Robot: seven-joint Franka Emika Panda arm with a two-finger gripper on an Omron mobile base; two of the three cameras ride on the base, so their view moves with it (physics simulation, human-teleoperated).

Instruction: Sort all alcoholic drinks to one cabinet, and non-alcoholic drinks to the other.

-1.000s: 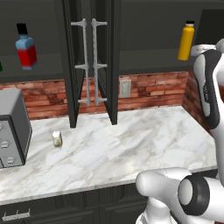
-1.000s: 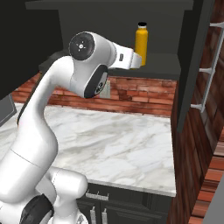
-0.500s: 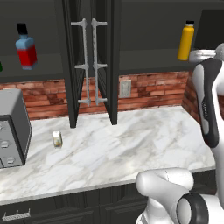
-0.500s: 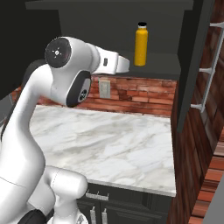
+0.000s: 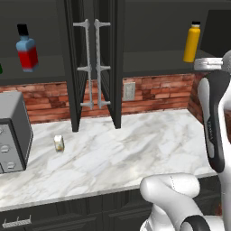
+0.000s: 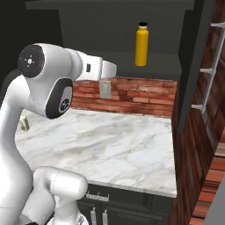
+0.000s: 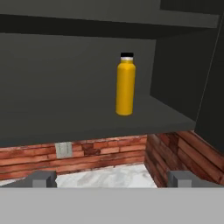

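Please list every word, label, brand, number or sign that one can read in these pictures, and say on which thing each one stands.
None: no readable text on anything.
Yellow bottle: plain, no label.
Blue and red bottle: plain colour bands, no print.
Small cream container: too small to tell whether it carries any print.
Grey appliance: round knobs, no legible marks.
Wall outlet: blank.

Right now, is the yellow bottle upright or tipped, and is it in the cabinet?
Upright and in the cabinet. The yellow bottle stands on the shelf of the open right-hand cabinet, black cap on top, nothing touching it.
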